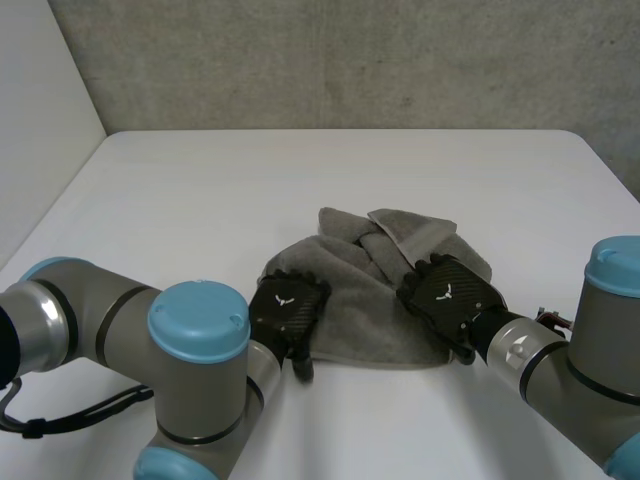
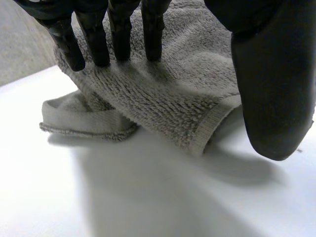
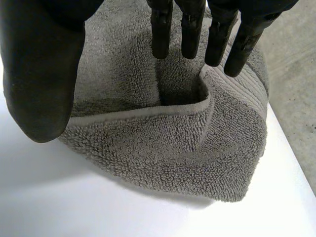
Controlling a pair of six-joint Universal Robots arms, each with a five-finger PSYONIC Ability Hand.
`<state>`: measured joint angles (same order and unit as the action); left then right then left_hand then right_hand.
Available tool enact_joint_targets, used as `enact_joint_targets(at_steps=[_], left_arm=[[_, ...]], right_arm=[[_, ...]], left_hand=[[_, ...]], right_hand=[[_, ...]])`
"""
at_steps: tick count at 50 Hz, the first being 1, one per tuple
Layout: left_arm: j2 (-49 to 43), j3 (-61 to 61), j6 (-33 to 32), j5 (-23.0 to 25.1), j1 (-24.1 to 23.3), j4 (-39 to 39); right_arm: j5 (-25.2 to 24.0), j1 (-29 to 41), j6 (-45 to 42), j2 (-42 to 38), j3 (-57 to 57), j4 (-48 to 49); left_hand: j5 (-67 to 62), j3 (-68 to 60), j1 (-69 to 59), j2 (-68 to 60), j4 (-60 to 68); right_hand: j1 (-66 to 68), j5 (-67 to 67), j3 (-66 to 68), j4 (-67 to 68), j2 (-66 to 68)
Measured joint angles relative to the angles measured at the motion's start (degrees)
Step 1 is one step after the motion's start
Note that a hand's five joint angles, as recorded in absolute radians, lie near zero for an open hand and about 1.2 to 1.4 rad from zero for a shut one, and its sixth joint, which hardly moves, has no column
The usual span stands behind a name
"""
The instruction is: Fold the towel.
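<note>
The grey towel (image 1: pixel 350 300) lies on the white table (image 1: pixel 200 200), near the middle and between the two arms. It is bunched and partly doubled over, with loose flaps overlapping at its far side and no squared outline. The left hand (image 1: pixel 288 312) rests on the near-left edge of the cloth. Its fingers (image 2: pixel 121 34) are straight and lie on the pile, and its thumb (image 2: pixel 269 89) stands clear above the table, so nothing is gripped. The right hand (image 1: pixel 450 292) sits over the right part, fingers (image 3: pixel 190 29) extended above a hemmed fold, thumb (image 3: pixel 42 74) apart, holding nothing. Judged progress: early. Flattening, edge alignment and a clean fold are not yet done.
</note>
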<state>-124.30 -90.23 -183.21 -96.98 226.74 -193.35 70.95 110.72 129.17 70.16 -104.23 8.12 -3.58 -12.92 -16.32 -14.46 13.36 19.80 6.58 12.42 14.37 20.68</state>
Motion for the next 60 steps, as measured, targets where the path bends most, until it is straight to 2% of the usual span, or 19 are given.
enact_joint_targets(at_steps=[9, 13, 15, 21, 24, 30, 36, 42, 50, 55, 60], left_arm=[[-2.26, 4.10, -2.81, -0.18, 0.94, -1.90], [-2.91, 6.01, -3.62, -0.17, 1.25, -1.88], [-3.25, 6.80, -3.84, -0.14, 1.35, -1.83], [-4.41, 8.67, -3.87, 0.35, 2.08, -1.88], [-4.87, 9.10, -3.76, 0.63, 2.75, -1.85], [-4.63, 9.12, -3.50, 0.86, 4.56, -1.44], [-0.06, 7.34, -3.10, 1.86, 6.52, 1.21], [9.78, 3.22, -1.23, 5.92, 8.35, 5.75], [20.36, 1.19, 3.54, 10.83, 11.80, 7.63], [22.57, 3.40, 5.71, 12.23, 13.84, 7.61], [22.86, 7.95, 6.41, 12.75, 15.13, 7.40]], right_arm=[[-0.37, -0.07, -0.97, -5.56, 2.85, 3.22], [-0.38, -0.07, -1.02, -7.59, 4.50, 3.62], [-0.38, -0.07, -1.00, -8.23, 5.22, 3.65], [-0.36, -0.07, -0.79, -9.45, 7.68, 3.60], [-0.28, -0.14, -0.56, -9.62, 8.59, 3.49], [0.06, -1.51, 1.24, -7.86, 9.35, 2.22], [-0.69, -3.41, 9.65, -1.37, 9.27, -2.23], [-5.72, -6.42, 19.89, 8.46, 9.12, -9.71], [-11.90, -8.21, 24.84, 15.74, 11.83, -16.48], [-12.78, -8.01, 28.54, 17.29, 14.74, -16.53], [-10.36, -8.19, 38.23, 18.55, 19.21, -10.25]], left_hand=[[-0.86, 0.00, 0.00, -0.20, 0.00], [-6.45, 0.00, -3.04, -5.10, 0.00], [-13.79, 0.00, -10.14, -12.65, 0.00], [-50.03, 0.00, -47.35, -49.32, 0.00], [-60.58, 0.00, -56.42, -60.09, 0.00], [-61.57, 0.00, -56.43, -61.43, 0.00], [-61.57, 0.00, -56.43, -62.25, 0.00], [-62.39, 0.00, -56.43, -62.35, 0.00], [-62.92, 0.00, -56.43, -62.50, 0.00], [-62.92, 0.00, -56.43, -62.50, 0.00], [-62.92, 0.00, -56.43, -62.50, 0.00]], right_hand=[[0.00, 2.26, 0.00, 0.00, 0.00], [3.69, 7.57, 0.00, 0.00, 3.80], [11.39, 16.09, 0.00, 0.00, 11.54], [44.89, 48.67, 0.00, 0.00, 45.62], [53.52, 58.45, 0.00, 0.00, 52.00], [53.52, 58.57, 0.00, 0.00, 52.00], [53.52, 58.59, 0.00, 0.00, 52.72], [53.52, 58.76, 0.00, 0.00, 52.95], [53.52, 58.86, 0.00, 0.00, 52.95], [53.52, 59.01, 0.00, 0.00, 52.95], [53.52, 59.01, 0.00, 0.00, 52.95]])
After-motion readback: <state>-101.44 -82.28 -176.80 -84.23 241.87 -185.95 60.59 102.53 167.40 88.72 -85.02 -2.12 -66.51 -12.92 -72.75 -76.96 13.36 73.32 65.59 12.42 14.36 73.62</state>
